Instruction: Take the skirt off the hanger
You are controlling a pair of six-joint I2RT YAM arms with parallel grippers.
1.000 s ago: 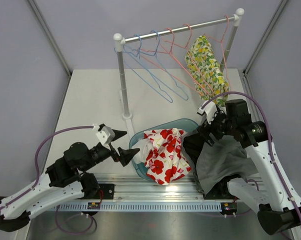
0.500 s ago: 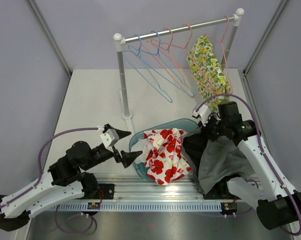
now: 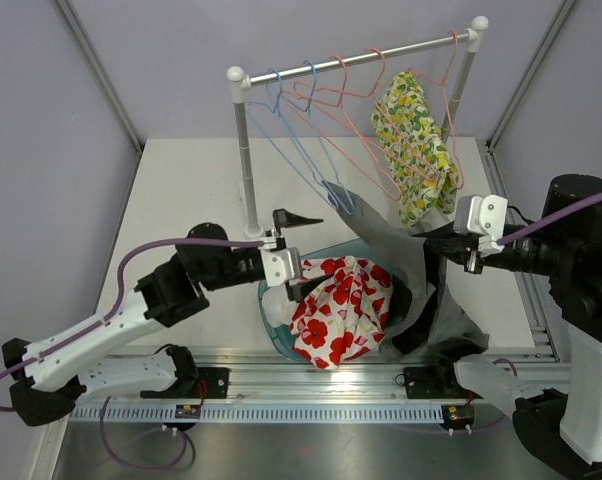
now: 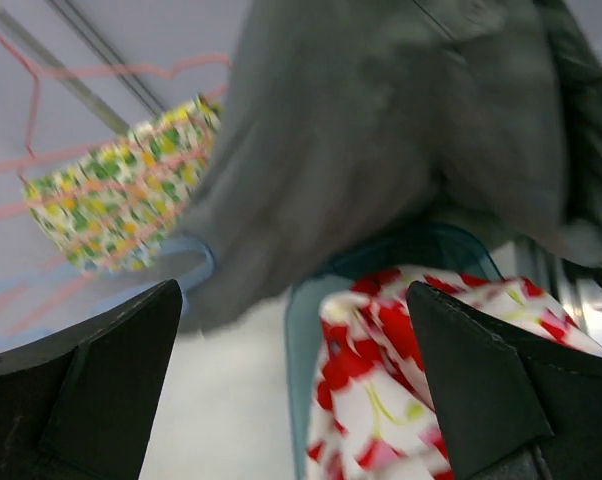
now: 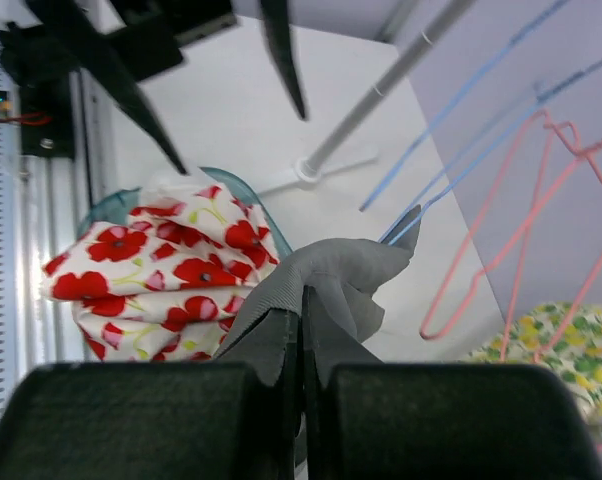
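Right wrist view shows the right fingers (image 5: 271,360) pressed together with no gap, pinching a fold of the grey skirt (image 5: 331,275) between their tips. Just beyond the tips the cloth rises to a point that touches the low end of a blue hanger (image 5: 451,187). Whether it is hooked there or only rests against the wire cannot be told.

Below and to the left of these fingers lies a red-flowered garment (image 5: 171,265), heaped in a teal basin (image 5: 96,212). Farther out, above and to the right, are pink hangers (image 5: 581,150), with a yellow-and-green flowered garment (image 5: 551,350) at the far right edge.

Seen from the overhead camera, the skirt stretches as a sheet from the blue hanger's low corner down past the right fingers. Its lower part drapes toward the near edge of the worktop (image 3: 181,200).

The left fingers (image 3: 293,217) stand wide apart and hold nothing. They hover by the basin's left rim, pointed toward the skirt and apart from it. Beyond both pairs of fingers, the rail (image 3: 361,55) carrying the hangers stands on white posts.
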